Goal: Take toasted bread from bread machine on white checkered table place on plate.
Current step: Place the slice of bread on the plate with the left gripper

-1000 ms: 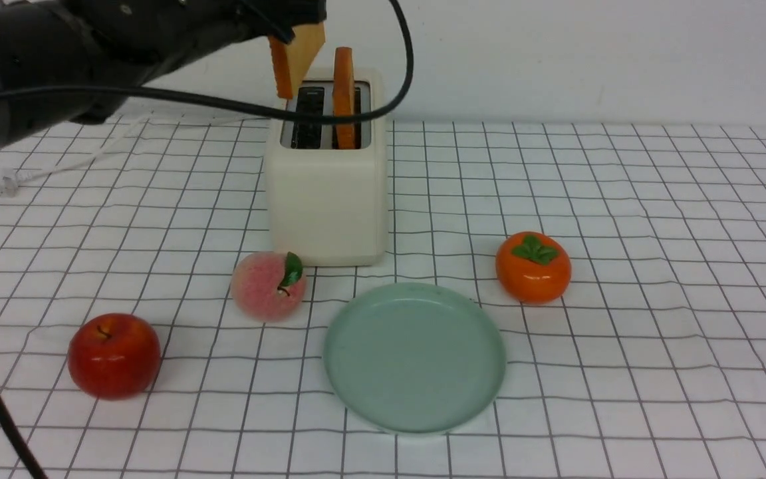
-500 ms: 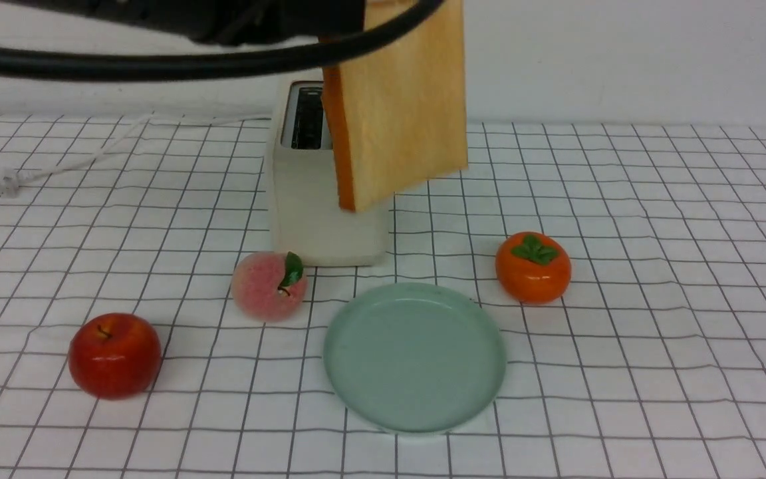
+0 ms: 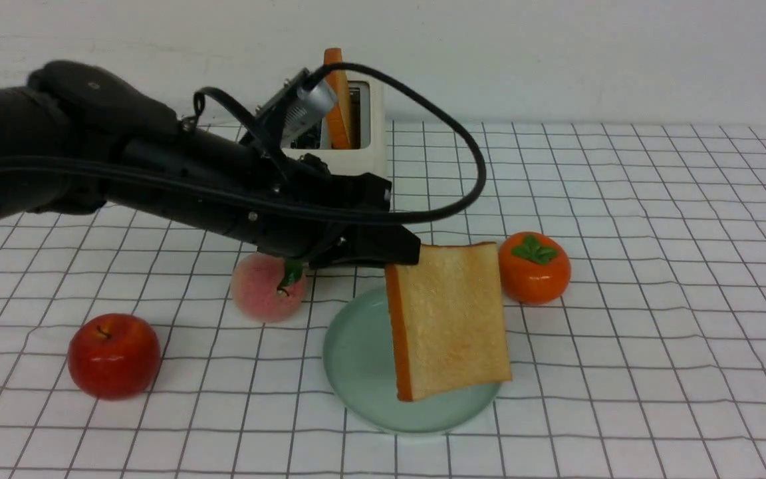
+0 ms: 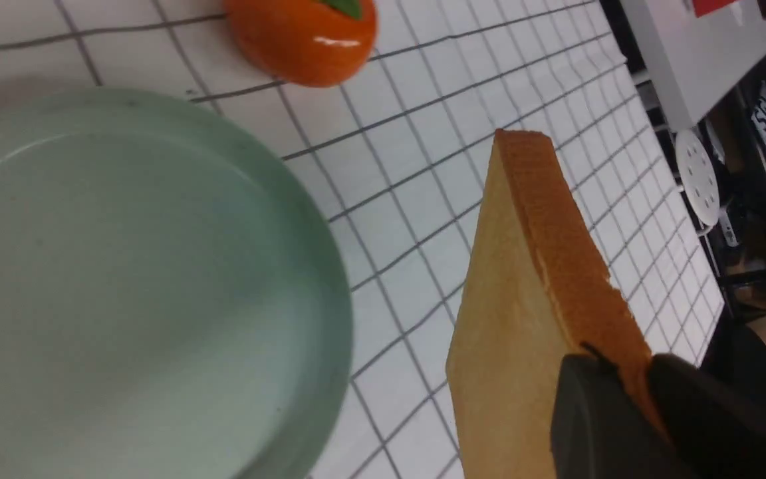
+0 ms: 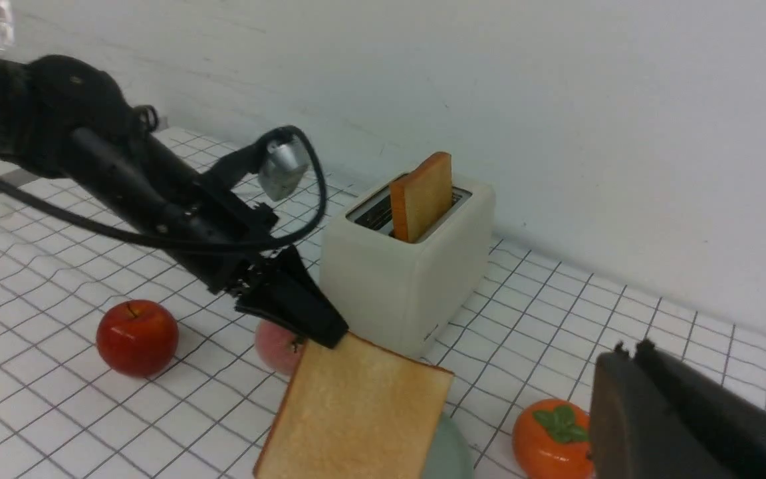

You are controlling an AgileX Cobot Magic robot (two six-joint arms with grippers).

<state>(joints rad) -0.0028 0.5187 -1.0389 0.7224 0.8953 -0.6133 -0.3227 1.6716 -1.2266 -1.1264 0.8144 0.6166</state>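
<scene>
My left gripper point(image 3: 401, 256) is shut on the top corner of one slice of toasted bread point(image 3: 448, 319) and holds it hanging upright over the mint-green plate point(image 3: 360, 352). In the left wrist view the jaws pinch the slice's orange-brown crust point(image 4: 556, 253) beside the plate point(image 4: 124, 279). The second slice point(image 3: 336, 100) stands in the right slot of the cream-white bread machine point(image 3: 368, 146) behind the arm; it also shows in the right wrist view point(image 5: 423, 196). My right gripper point(image 5: 629, 349) is shut and empty, raised off to the right, and does not show in the front view.
On the white checkered table point(image 3: 655, 266) lie a red apple point(image 3: 114, 356) at front left, a pink peach point(image 3: 266, 286) left of the plate, and an orange persimmon point(image 3: 534, 266) right of it. The left arm point(image 3: 124, 166) stretches across in front of the toaster.
My left gripper has carried the slice from above the toaster forward and down, so it now hangs over the plate. The second slice stays in its slot.
</scene>
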